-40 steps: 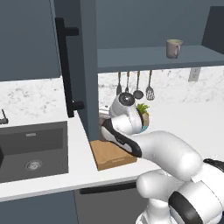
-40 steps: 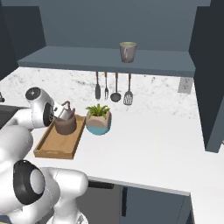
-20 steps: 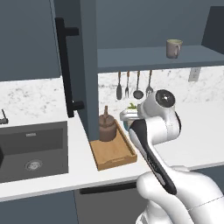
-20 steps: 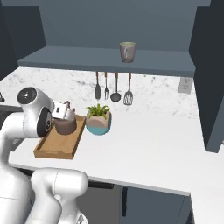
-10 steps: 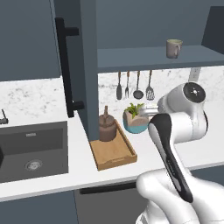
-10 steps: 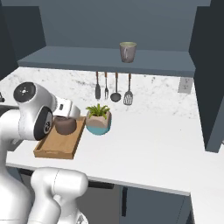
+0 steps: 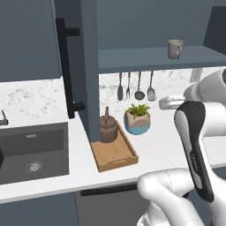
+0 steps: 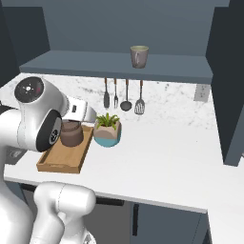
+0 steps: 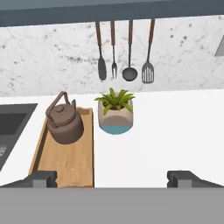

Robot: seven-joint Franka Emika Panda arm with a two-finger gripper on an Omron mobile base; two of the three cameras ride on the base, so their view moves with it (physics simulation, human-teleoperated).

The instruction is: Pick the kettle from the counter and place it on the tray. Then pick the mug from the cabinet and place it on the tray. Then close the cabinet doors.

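Dark-brown kettle (image 9: 65,124) sits upright at the far end of the light wooden tray (image 9: 74,163), left of centre in the hand view. Just right of the tray stands a teal-and-tan plant pot (image 9: 115,116), and four utensils (image 9: 125,57) hang on the marble wall at the top. The gripper (image 9: 112,177) hovers above the white counter (image 9: 175,131) with its jaws spread wide and nothing between them; its dark fingertips (image 9: 186,177) show at the bottom corners. In the left base view, the grey-green mug (image 7: 175,48) stands on the cabinet (image 7: 150,56) shelf at upper right, and an open cabinet door (image 7: 88,66) rises left of centre.
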